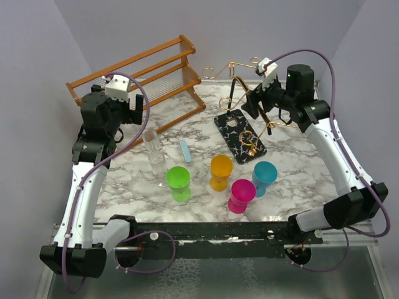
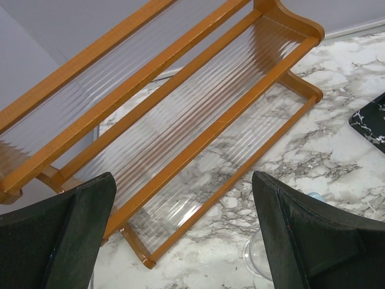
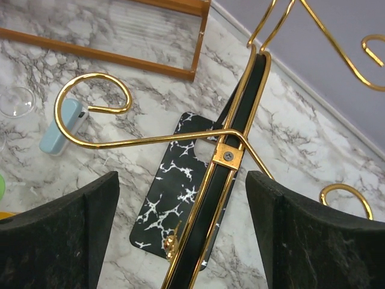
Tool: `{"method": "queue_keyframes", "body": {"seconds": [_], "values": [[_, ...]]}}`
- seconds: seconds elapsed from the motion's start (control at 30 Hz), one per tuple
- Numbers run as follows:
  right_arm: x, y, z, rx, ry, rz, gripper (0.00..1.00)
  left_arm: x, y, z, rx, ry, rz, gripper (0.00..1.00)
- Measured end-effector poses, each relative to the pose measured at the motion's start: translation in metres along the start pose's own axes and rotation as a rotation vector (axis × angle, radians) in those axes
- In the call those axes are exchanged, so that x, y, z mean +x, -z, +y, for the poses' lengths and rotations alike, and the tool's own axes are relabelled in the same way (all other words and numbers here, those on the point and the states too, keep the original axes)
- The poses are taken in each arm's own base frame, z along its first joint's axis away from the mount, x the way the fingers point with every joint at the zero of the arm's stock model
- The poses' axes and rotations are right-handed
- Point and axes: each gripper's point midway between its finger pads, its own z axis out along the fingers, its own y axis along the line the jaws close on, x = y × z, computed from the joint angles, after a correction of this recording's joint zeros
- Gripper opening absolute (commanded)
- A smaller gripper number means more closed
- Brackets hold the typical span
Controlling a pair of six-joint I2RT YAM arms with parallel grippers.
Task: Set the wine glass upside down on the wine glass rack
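Observation:
The wine glass rack has a black, white-veined base [image 1: 232, 126], a slanted black post [image 3: 231, 192] and curly gold wire arms [image 3: 96, 108]. My right gripper [image 3: 181, 177] is open and straddles the post, with a gap on each side; in the top view it [image 1: 254, 103] hovers above the base. A clear wine glass [image 1: 152, 151] stands upright on the marble at the left; part of it [image 2: 257, 257] shows beside the right finger of my left gripper. My left gripper [image 2: 183, 180] is open and empty, above and behind the glass [image 1: 137, 107].
A brown wooden slatted rack [image 1: 144, 76] stands at the back left. Green [image 1: 177, 180], orange [image 1: 221, 171], pink [image 1: 241, 194] and teal [image 1: 264, 176] cups stand near the front. A small light-blue object [image 1: 185, 151] lies between the glass and the base.

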Motion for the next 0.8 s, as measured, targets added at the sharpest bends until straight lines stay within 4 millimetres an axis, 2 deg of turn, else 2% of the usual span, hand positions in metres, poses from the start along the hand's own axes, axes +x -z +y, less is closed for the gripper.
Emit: {"method": "queue_keyframes", "body": {"seconds": [0.17,0.3,0.5,0.63,0.8], "values": [[0.016,-0.014,-0.002,0.020,-0.041,0.055,0.68,0.000,0.000,0.000,0.003,0.001,0.001,0.99],[0.019,-0.014,-0.005,0.046,-0.060,0.067,0.61,0.001,-0.001,0.003,-0.002,0.003,0.002,0.99],[0.040,-0.015,-0.001,0.057,-0.114,0.110,0.54,0.003,-0.002,0.005,-0.007,0.008,0.009,0.99],[0.048,-0.017,0.000,0.063,-0.150,0.126,0.42,0.004,-0.003,0.006,-0.008,0.009,0.010,0.99],[0.048,-0.018,-0.005,0.099,-0.194,0.123,0.26,0.004,-0.003,0.007,-0.010,0.011,0.010,0.99]]}}
